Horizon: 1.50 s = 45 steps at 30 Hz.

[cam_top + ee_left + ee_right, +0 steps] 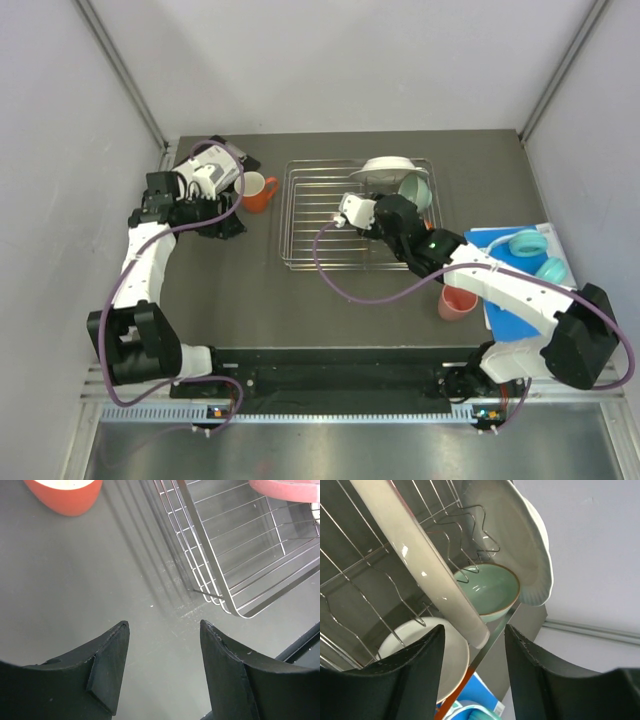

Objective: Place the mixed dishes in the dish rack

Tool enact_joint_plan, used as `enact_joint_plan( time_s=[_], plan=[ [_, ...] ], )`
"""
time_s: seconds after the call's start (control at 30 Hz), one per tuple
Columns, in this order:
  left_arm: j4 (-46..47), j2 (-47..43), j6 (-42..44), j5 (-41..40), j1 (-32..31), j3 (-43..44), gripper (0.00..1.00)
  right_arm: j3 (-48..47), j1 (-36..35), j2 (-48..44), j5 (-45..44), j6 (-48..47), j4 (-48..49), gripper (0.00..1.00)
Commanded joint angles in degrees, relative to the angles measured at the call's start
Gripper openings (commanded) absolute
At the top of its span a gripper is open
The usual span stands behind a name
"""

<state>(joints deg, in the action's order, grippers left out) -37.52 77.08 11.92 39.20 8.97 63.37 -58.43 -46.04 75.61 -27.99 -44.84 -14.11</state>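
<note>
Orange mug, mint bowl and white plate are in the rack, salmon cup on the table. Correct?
No. The orange mug is on the table left of the dish rack, per the top external view. The mint bowl and white plate are in the rack; the salmon cup is on the table.

Mint bowl inside wire rack

I'm looking at a dark grey tabletop closed in by plain white panels: a back wall, a left wall and a right wall. A metal post rises at the rear left corner. A steel ledge runs along the near edge. The light is soft and even.
</note>
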Motion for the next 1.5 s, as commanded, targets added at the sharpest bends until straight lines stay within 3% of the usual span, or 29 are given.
enact_joint_plan(
  time_s=[0.0,0.13,0.27,0.3,0.37,0.67,0.9,1.23,1.33,1.47],
  plan=[
    [3.4,0.3,0.1,0.5,0.3,1.1,0.63,-1.8,0.3,-2.7,-0.7,4.7,-2.4,0.50],
    [5.3,0.8,-0.6,-1.2,0.2,1.4,0.64,-2.9,-0.6,-4.1,-1.0,6.7,-5.8,0.53],
    [9.2,2.2,-1.8,-4.0,0.1,1.6,0.63,-4.7,-1.3,-6.3,-0.8,9.2,-10.0,0.64],
    [10.1,3.2,-2.2,-5.2,0.3,2.1,0.63,-4.8,-1.5,-6.7,-0.7,9.7,-10.7,0.71],
    [12.5,4.4,-3.0,-6.7,0.3,3.0,0.63,-6.0,-2.4,-8.5,-0.8,11.3,-12.6,0.99],
    [22.8,16.2,-12.9,-14.1,-0.1,11.2,0.61,-11.8,-6.9,-16.0,1.4,18.6,-15.4,1.00],
    [23.5,25.8,-17.2,-16.3,-2.3,19.1,0.62,-7.7,-8.8,-22.4,6.2,28.1,-7.3,1.00],
    [23.6,31.6,-15.7,-20.6,-6.9,19.2,0.62,-9.5,-8.8,-21.4,6.0,35.2,-8.0,1.00],
    [23.6,33.0,-15.4,-21.2,-7.0,18.5,0.52,-10.6,-8.8,-21.5,5.9,37.3,-8.4,1.00],
    [23.5,33.9,-15.2,-21.4,-7.1,17.2,0.49,-10.6,-8.7,-21.6,7.4,40.3,-8.5,1.00]
  ],
)
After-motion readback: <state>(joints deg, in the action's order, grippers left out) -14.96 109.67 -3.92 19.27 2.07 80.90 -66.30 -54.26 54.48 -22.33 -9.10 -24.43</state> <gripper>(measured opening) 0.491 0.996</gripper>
